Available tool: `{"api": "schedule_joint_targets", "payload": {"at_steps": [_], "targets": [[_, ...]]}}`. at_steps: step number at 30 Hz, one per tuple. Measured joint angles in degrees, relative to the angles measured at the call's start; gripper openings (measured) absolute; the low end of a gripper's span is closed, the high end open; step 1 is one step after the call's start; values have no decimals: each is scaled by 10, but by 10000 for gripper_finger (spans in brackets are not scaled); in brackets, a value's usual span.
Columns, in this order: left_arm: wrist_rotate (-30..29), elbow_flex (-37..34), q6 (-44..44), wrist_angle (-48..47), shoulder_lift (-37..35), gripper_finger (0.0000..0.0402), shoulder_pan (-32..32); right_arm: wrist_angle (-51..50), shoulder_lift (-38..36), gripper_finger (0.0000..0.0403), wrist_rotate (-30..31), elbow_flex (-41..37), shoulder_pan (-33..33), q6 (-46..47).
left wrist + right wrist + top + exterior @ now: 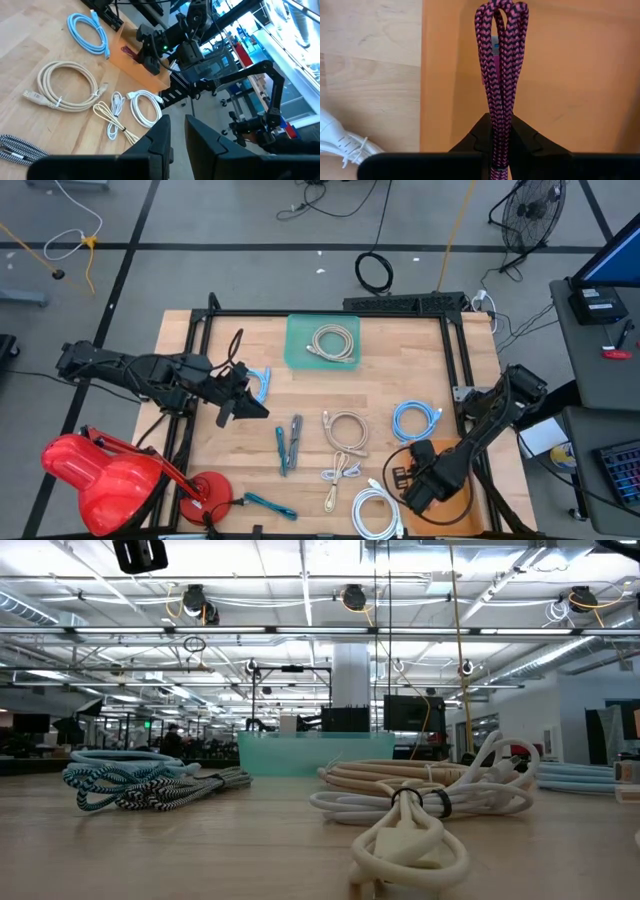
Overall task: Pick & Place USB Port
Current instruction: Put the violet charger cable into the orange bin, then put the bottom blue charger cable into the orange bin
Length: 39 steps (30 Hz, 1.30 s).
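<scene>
Right hand (501,137) clenches the pink braided cable (501,60) above the orange tray (570,75) at the counter's front right corner; lower it well inside before releasing

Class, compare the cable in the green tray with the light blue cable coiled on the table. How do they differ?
The cable in the green tray is beige; the light blue cable is blue. The beige one lies inside the green tray at the table's far edge; the blue one lies on bare wood beside the orange tray. Both are coiled in loose loops, and no gripper touches either.
</scene>
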Motion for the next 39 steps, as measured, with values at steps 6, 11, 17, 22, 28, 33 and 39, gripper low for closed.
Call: {"api": "schedule_joint_targets", "payload": {"at_steps": [6, 11, 17, 22, 28, 33, 39], "targets": [[0, 0, 0, 0, 0, 56, 0, 19, 0, 19, 0, -12, 0, 0], [-1, 0, 0, 0, 0, 56, 0, 20, 0, 51, -2, -12, 0, 0], [-1, 0, 1, 0, 0, 56, 0, 20, 0, 104, -14, -12, 0, 0], [-1, 0, 7, 0, 0, 56, 0, 15, -10, 113, -14, -12, 0, 0], [-1, 0, 12, 0, 0, 56, 0, -18, -70, 103, 10, -12, -5, 0], [-1, 0, 20, 0, 0, 56, 0, -12, -144, 96, 129, -12, -12, 0], [-1, 0, 28, 0, 0, 56, 0, 13, -211, 95, 319, -12, -35, -46]]}}
